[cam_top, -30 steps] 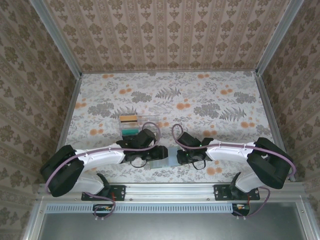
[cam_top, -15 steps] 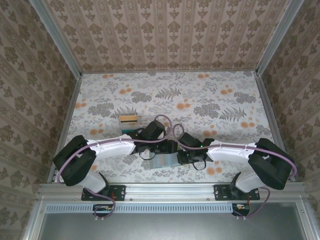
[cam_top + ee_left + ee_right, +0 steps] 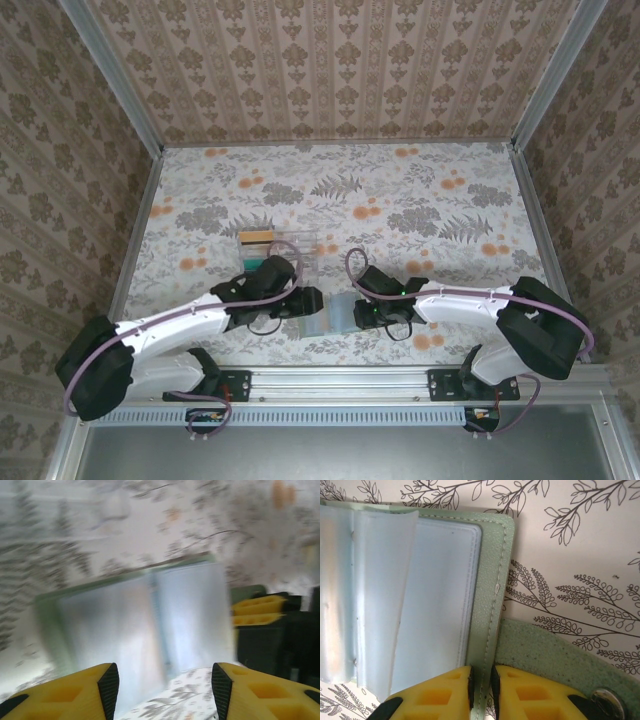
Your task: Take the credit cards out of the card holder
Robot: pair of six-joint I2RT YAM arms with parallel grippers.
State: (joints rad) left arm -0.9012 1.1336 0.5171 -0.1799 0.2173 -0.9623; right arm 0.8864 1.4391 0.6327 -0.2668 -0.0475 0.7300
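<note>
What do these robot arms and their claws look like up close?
The left arm and right arm match: white shells, bulky black joints, a purple cable looping alongside each. The left claw and right claw have two blocky yellow fingers with dark inner pads.

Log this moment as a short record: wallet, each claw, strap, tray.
wallet: open on the table, clear sleeves facing up
right claw: shut on the wallet's green edge
left claw: open, empty, wallet just ahead of it
strap: green, lying on the table beside the right claw
tray: clear, beyond the left arm
</note>
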